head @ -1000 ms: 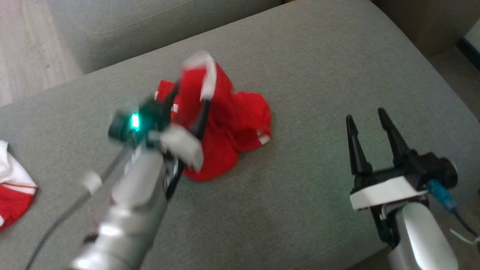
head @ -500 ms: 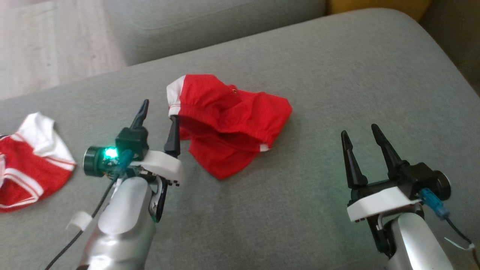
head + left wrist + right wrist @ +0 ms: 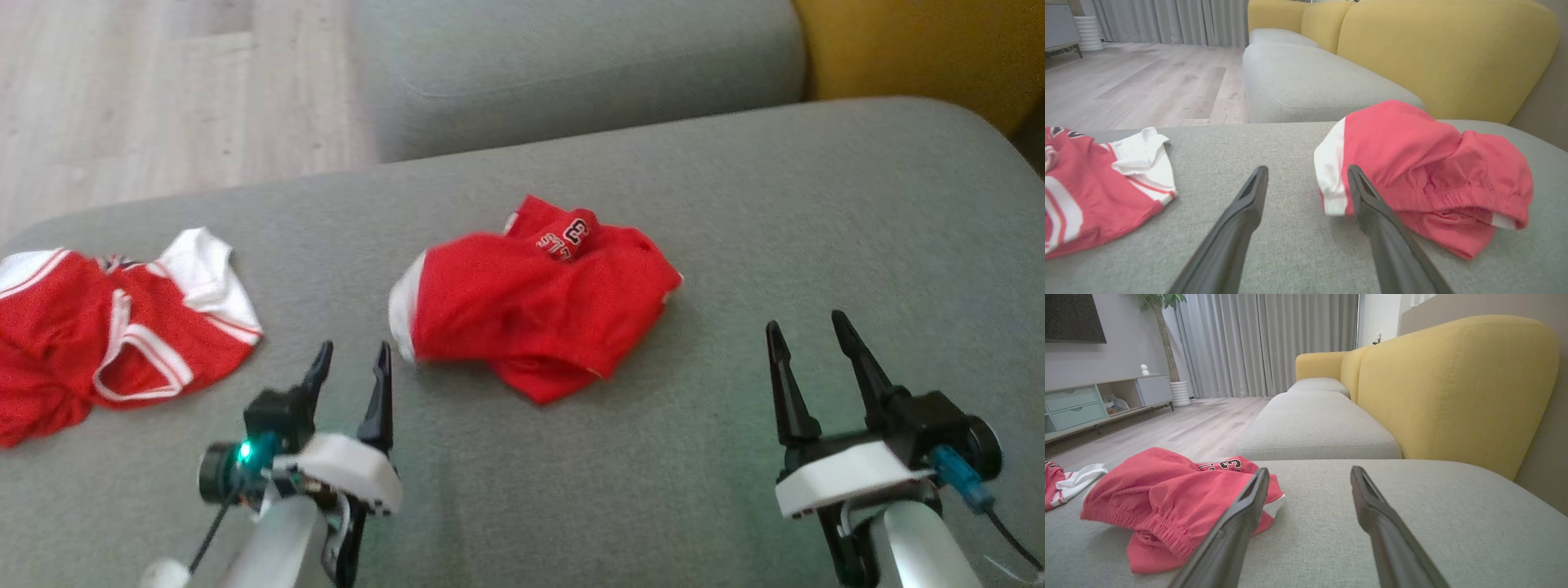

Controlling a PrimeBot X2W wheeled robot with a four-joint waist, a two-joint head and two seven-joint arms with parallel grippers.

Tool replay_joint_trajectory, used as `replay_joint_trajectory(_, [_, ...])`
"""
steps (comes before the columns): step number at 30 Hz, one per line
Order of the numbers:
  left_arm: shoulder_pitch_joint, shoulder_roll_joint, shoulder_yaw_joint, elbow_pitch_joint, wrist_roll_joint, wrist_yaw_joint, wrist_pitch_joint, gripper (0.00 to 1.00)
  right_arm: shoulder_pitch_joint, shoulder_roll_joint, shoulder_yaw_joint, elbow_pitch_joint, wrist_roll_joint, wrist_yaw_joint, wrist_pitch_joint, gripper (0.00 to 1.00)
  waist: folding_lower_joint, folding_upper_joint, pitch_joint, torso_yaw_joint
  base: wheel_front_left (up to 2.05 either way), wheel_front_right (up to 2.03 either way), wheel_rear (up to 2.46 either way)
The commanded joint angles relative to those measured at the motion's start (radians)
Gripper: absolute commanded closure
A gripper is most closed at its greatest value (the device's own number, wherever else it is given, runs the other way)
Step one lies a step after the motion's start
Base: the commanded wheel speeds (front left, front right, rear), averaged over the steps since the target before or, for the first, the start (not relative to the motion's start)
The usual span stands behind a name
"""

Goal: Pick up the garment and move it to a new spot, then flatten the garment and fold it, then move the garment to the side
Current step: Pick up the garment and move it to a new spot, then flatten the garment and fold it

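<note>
Seems at flattening; with left hand [image 3: 353,349] and right hand [image 3: 804,321] open, empty, calls for pinching near edges of crumpled garment [image 3: 539,314].

The right gripper [image 3: 1309,471] is empty, its two dark fingers [image 3: 1241,522] spread wide above a grey seat cushion [image 3: 1372,514]. Left of them lies the red garment [image 3: 1163,494], crumpled in a heap, with white trim and dark lettering showing. A second garment [image 3: 1065,479], red and white, lies at the far left edge. A yellow backrest [image 3: 1453,388] rises on the right, with wooden floor [image 3: 1196,428] and grey curtains [image 3: 1265,343] beyond.
</note>
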Motion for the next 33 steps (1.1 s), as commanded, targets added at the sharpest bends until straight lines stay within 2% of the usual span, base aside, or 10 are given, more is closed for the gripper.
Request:
replay_joint_trajectory(1, [-0.001, 0.011, 0.022, -0.059, -0.017, -0.007, -0.010, 0.00, -0.013, 0.002, 0.016, -0.038, -0.009, -0.001, -0.006, 0.00, 0.0001, 0.0000, -0.021, 0.031, 0.00, 0.00, 0.00])
replay_joint_trajectory(4, [0.081, 0.011, 0.026, -0.168, -0.040, 0.010, -0.010, 0.00, 0.011, 0.002, 0.009, -0.048, -0.006, -0.001, -0.006, 0.00, 0.0001, 0.0000, -0.035, 0.050, 0.00, 0.00, 0.00])
replay_joint_trajectory(7, [0.182, 0.011, 0.047, -0.307, -0.045, 0.052, -0.010, 0.00, 0.039, 0.002, 0.007, -0.058, 0.001, -0.001, -0.006, 0.00, 0.0001, 0.0000, -0.051, 0.061, 0.00, 0.00, 0.00])
replay_joint_trajectory(11, [0.309, 0.010, 0.077, -0.502, -0.025, 0.115, -0.010, 0.00, 0.089, 0.002, 0.010, -0.076, 0.013, -0.001, -0.006, 0.00, 0.0001, 0.0000, -0.070, 0.072, 0.00, 0.00, 0.00])
replay_joint_trajectory(17, [0.437, 0.010, 0.073, -0.703, 0.040, 0.159, -0.010, 0.00, 0.165, 0.002, 0.050, -0.111, 0.036, -0.001, -0.006, 0.00, 0.0001, 0.0000, -0.086, 0.080, 0.00, 0.00, 0.00])
replay_joint_trajectory(23, [0.486, 0.010, 0.067, -0.736, 0.060, 0.196, -0.010, 0.00, 0.200, 0.002, 0.066, -0.121, 0.052, -0.001, -0.006, 0.00, 0.0001, 0.0000, -0.099, 0.075, 0.00, 0.00, 0.00])
replay_joint_trajectory(33, [0.496, 0.010, 0.072, -0.696, 0.081, 0.209, -0.010, 0.00, 0.194, 0.002, 0.075, -0.124, 0.056, -0.001, -0.006, 0.00, 0.0001, 0.0000, -0.104, 0.076, 0.00, 0.00, 0.00])
